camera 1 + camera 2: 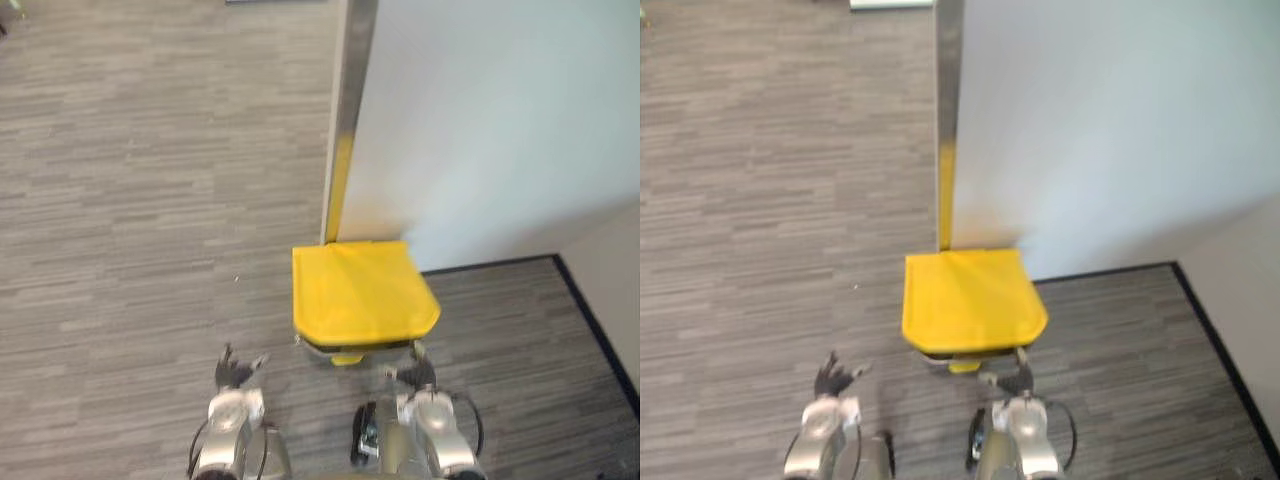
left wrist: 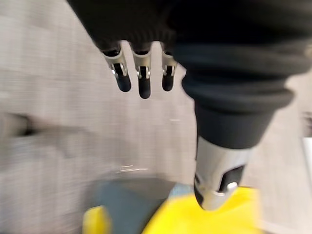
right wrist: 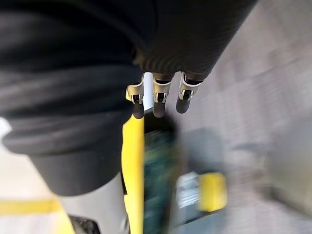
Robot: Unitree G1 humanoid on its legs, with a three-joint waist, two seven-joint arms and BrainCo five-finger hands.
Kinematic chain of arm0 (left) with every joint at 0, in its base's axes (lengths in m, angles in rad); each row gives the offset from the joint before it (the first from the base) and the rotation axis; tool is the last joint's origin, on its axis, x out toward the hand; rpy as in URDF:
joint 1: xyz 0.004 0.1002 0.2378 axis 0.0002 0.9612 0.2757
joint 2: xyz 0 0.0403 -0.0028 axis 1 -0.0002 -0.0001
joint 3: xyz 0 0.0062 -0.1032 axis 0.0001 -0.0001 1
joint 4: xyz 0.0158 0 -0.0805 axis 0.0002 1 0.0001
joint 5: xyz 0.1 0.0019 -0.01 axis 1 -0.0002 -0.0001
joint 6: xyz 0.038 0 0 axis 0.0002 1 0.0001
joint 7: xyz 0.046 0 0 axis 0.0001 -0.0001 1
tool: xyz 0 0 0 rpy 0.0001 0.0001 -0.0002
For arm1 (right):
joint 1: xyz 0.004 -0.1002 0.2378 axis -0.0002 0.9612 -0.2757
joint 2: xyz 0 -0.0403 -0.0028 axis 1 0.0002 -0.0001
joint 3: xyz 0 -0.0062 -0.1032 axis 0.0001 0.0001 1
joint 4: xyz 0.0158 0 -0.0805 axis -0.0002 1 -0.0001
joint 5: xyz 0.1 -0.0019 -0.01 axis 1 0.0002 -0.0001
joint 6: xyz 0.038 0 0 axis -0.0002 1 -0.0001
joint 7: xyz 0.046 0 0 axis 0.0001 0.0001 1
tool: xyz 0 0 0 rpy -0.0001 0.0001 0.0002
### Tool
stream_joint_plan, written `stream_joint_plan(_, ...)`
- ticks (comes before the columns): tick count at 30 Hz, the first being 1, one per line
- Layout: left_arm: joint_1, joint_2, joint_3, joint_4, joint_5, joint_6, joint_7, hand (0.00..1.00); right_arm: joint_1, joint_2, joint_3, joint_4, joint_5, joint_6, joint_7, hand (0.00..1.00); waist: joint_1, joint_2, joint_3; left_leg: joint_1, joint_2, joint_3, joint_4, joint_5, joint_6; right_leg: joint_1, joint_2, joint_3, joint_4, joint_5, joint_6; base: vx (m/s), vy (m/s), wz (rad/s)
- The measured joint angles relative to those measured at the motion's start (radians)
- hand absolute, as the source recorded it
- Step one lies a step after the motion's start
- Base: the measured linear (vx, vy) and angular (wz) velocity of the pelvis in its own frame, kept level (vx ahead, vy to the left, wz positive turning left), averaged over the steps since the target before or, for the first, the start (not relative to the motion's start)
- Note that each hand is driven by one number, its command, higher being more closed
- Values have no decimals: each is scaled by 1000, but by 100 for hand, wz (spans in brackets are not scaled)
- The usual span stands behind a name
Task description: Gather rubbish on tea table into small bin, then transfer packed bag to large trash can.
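The large trash can, yellow lid down, is standing mid-frame against the white wall. Left hand and right hand are hovering low in the frame, fingers straight and apart, both empty.

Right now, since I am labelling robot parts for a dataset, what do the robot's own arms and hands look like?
The left arm and right arm are silver-grey metal. The left hand and right hand each have a row of silver fingers with dark tips and a silver thumb set apart. A dark ribbed cover wraps each hand's back and wrist.
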State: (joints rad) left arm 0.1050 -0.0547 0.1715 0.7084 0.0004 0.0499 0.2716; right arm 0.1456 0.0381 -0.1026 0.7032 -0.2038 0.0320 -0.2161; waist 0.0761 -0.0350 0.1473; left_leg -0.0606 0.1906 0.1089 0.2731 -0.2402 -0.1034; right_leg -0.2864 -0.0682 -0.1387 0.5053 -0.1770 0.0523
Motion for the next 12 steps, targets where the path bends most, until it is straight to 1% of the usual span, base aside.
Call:
stream_joint_plan(1, -4, -9, 12, 18, 1, -3, 0, 0, -14, -4, -22, 30, -22, -1, -3, 0, -2, -1, -7, -1, 22, 26, -26, 21, -33, 15, -5, -10, 15, -58, -45, -72, -172, -54)
stream_joint_plan(2, -28, 1, 28, 66, 1, -1, 0, 0, -24, 1, -47, 76, -10, -4, -6, 0, -21, -24, -3, 16, -8, 32, -29, 30, -51, 30, -25, -9, 10, -107, -41, -90, -178, -27)
stream_joint_plan(3, -37, 0, 35, 89, 1, 0, -1, 0, -31, -2, -57, 87, -13, -4, -8, 0, -23, -15, -7, 31, -5, 33, -42, 42, -44, 47, -14, -10, -16, -89, -48, -85, -92, -18)
stream_joint_plan(4, -41, -5, 34, 115, 3, 0, -5, 0, -35, -8, -67, 116, -20, -3, -12, 0, -21, -1, -22, 48, 6, 37, -68, 56, -38, 71, 4, -8, -54, -65, -53, -90, -60, -19)
stream_joint_plan(5, -45, -6, 40, 137, 7, -1, -12, 0, -43, -12, -79, 147, -22, -1, -15, 0, -22, 1, -27, 68, 12, 39, -93, 66, -32, 91, 15, -7, -84, -55, -48, -80, -40, -13)
stream_joint_plan(7, -44, -6, 50, 157, 10, -1, -17, 0, -52, -15, -96, 176, -21, -1, -19, 0, -22, 15, -41, 80, 8, 38, -127, 83, -18, 105, 19, -7, -124, -37, -36, -62, 10, 4)
stream_joint_plan(9, -48, -7, 77, 179, 15, -2, -17, 0, -73, -25, -128, 226, -10, 0, -19, 0, -21, 25, -54, 80, -9, 37, -168, 104, -18, 112, 15, 3, -174, -1, -16, -51, 90, 3)
stream_joint_plan(12, -58, -4, 86, 208, 15, -5, -16, 0, -88, -39, -143, 257, 11, 5, -19, 0, -20, 30, -58, 81, -30, 44, -182, 109, -17, 118, 4, 12, -205, 24, -3, -14, 93, -7)
